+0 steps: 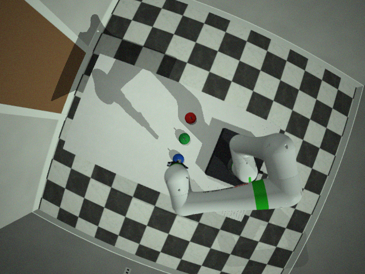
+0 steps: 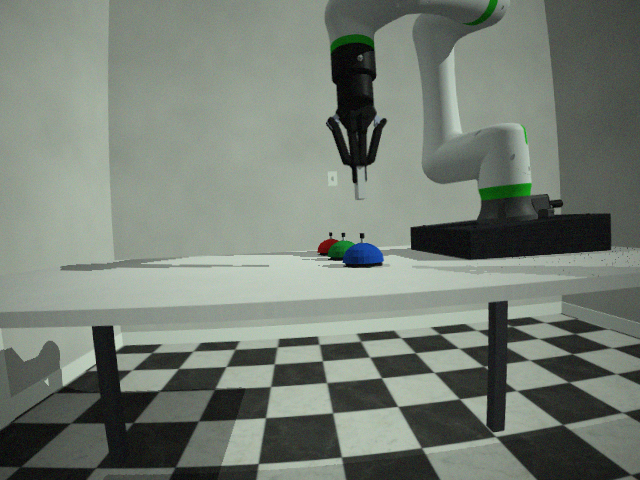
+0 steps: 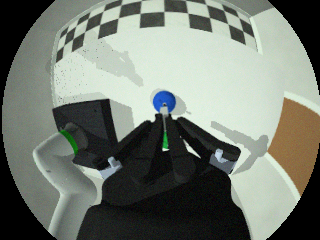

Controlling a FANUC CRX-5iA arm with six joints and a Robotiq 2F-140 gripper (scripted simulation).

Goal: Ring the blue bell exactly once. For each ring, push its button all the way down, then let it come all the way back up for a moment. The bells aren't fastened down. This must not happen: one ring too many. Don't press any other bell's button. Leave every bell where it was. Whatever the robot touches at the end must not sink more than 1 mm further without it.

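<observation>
The blue bell stands on the white table, its small black button standing up. My gripper is shut with nothing between its fingers. It points down and hangs above the blue bell's button, with a visible gap between the fingertips and the button. In the top view the arm hides most of the gripper. In the wrist view the fingertips cover part of the blue bell.
The green bell stands beside the blue one, and the red bell stands beyond the green. Both have their buttons up. The arm's black base block stands to the right in the top and exterior views.
</observation>
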